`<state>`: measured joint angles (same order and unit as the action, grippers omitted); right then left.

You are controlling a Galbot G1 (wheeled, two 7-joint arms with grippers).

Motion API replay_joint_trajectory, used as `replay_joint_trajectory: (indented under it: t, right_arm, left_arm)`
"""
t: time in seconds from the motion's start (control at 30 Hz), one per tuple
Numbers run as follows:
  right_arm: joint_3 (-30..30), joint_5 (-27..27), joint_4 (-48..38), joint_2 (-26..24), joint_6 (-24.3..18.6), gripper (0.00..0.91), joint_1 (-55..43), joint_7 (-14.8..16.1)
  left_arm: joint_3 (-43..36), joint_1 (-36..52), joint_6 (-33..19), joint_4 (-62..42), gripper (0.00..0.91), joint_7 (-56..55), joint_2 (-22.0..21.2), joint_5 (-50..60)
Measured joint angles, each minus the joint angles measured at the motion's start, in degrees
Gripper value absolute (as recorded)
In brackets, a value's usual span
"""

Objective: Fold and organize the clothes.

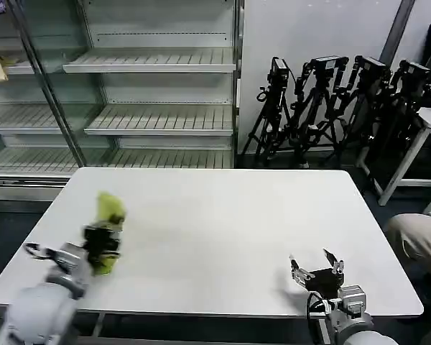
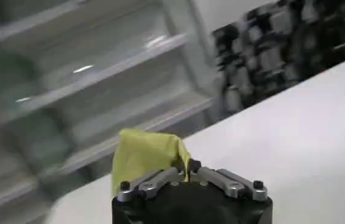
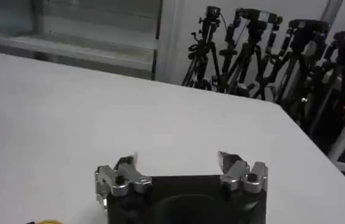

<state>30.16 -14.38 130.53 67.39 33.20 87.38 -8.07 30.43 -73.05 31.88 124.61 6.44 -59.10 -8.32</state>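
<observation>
while the left gripper point(image 1: 103, 241) sits clenched on a bunched wad of the lime t-shirt point(image 1: 110, 210) at the lower left of the head view, the cloth sticks up above it, over the tabletop's point(image 1: 223, 230) left side. from the left wrist camera the yellow-green fabric point(image 2: 143, 155) stands pinched between the closed fingers point(image 2: 154, 181). the right gripper point(image 1: 317, 272), at the lower right, rests released, jaws spread, holding nothing, well apart from the shirt. i judge the cotton soft, light and limp: it will droop and crumple rather than hold shape, so a hem, shoulder seam or collar edge looks the better hold for spreading it flat. behind the tabletop stand shelves point(image 1: 154, 65) and tripods point(image 1: 330, 108).
</observation>
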Motion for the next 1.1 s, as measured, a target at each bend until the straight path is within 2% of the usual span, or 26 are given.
replay_joint_trajectory:
  t: [0.33, 0.63, 0.67, 0.7, 0.73, 1.1]
  right_arm:
    - [1.5, -0.3, 0.0, -0.2, 0.0, 0.907, 0.0, 0.0]
    - [1.8, -0.3, 0.2, -0.8, -0.1, 0.907, -2.2, 0.0]
    - [1.7, -0.3, 0.2, -0.9, -0.1, 0.907, -2.6, 0.1]
    - [1.6, -0.3, 0.2, -0.9, -0.1, 0.907, -3.0, 0.0]
    - [1.5, -0.3, 0.2, -0.9, -0.1, 0.907, -3.4, 0.0]
    - [1.9, -0.3, 0.5, -1.3, -0.9, 0.907, -5.3, -0.1]
  left_arm:
    - [-17.9, 5.5, 0.4, -0.4, 0.01, -1.7, -8.0, 3.6]
    - [-28.0, 9.8, 0.8, -5.7, 0.03, -6.2, -13.4, 1.6]
    - [-28.8, 10.1, 0.9, -6.3, 0.222, -6.2, -13.7, 1.9]
    - [-29.4, 10.4, 0.9, -6.9, 0.796, -6.3, -13.9, 2.3]
    - [-30.0, 10.8, 0.9, -7.5, 0.907, -6.3, -14.2, 2.8]
    - [-33.2, 15.7, 0.4, -12.5, 0.907, -8.3, -18.6, 3.2]
